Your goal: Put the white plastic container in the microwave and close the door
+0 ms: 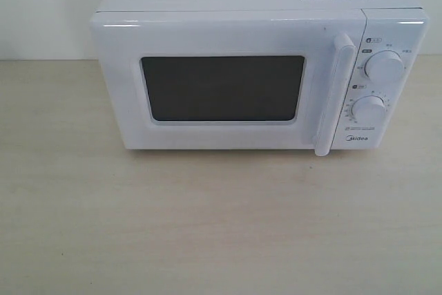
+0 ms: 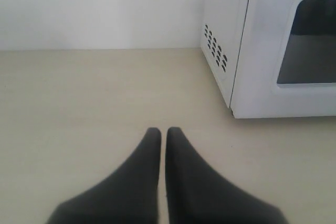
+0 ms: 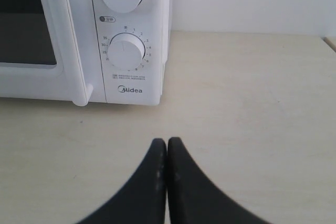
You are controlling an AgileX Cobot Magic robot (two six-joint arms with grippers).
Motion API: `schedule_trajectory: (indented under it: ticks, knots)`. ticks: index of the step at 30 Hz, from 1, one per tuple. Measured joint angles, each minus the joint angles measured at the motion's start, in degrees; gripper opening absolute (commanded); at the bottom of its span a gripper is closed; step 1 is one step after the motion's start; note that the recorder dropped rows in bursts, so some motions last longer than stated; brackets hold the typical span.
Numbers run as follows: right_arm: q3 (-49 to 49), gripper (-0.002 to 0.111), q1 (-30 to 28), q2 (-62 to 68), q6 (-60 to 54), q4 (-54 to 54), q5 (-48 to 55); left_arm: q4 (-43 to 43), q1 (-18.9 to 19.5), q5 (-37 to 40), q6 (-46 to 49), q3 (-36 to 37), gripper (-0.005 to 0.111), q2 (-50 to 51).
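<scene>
The white Midea microwave (image 1: 259,29) stands at the back of the table, its door (image 1: 221,88) closed flat against the body, with the vertical bar handle (image 1: 333,94) beside the two dials (image 1: 376,88). No white plastic container shows in any view. Neither arm appears in the exterior view. My left gripper (image 2: 163,131) is shut with nothing held, hovering over bare tabletop short of the microwave's (image 2: 273,45) vented side and front corner. My right gripper (image 3: 167,141) is also shut and holds nothing, over the table in front of the Midea panel (image 3: 128,51).
A pale wooden tabletop (image 1: 207,226) spreads in front of the microwave. A white wall (image 2: 100,9) runs behind it. A table edge shows at the far right of the right wrist view.
</scene>
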Motion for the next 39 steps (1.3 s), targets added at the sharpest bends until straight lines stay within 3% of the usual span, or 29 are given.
schedule_trajectory:
  ticks: [39]
  knots:
    - [0.00,0.000,0.00,0.00,0.00,0.00,-0.15,0.00,0.00,0.00,-1.04,0.00,0.004,0.00]
